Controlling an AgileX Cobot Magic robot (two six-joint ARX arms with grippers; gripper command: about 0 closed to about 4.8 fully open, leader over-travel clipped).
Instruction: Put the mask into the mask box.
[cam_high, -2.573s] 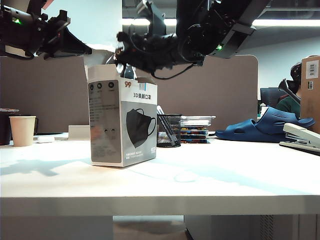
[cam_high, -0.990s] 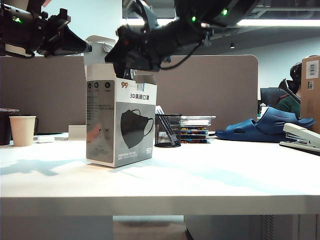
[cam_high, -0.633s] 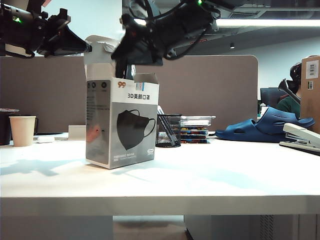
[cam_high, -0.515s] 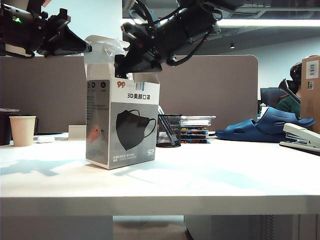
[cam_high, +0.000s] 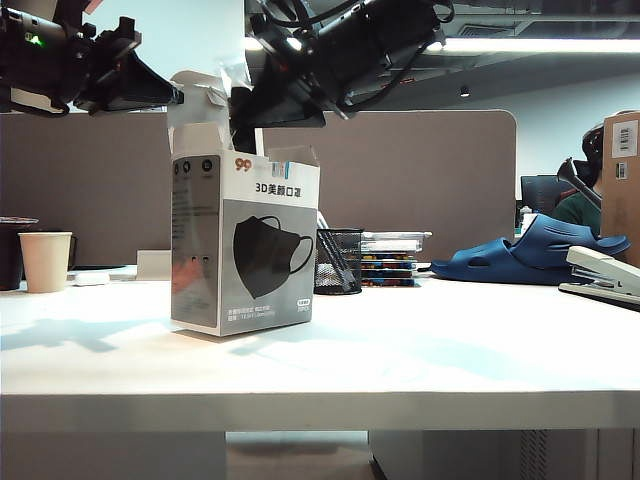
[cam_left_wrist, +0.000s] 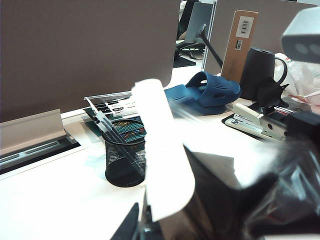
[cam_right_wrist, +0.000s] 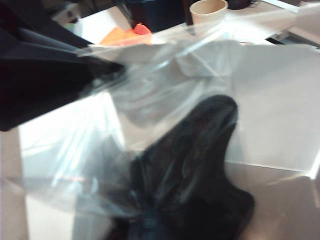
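Crinkly clear film rides above the carton mouth.
Exterior view: the right tool hangs over the tall white-and-grey cardboard mask box on the white worktop; the left tool, jaws together, pinches its flap.
Right wrist view: part-open jaws surround the black mask in its shiny wrapper, which looks light, floppy and slippery, best pinched at an edge.
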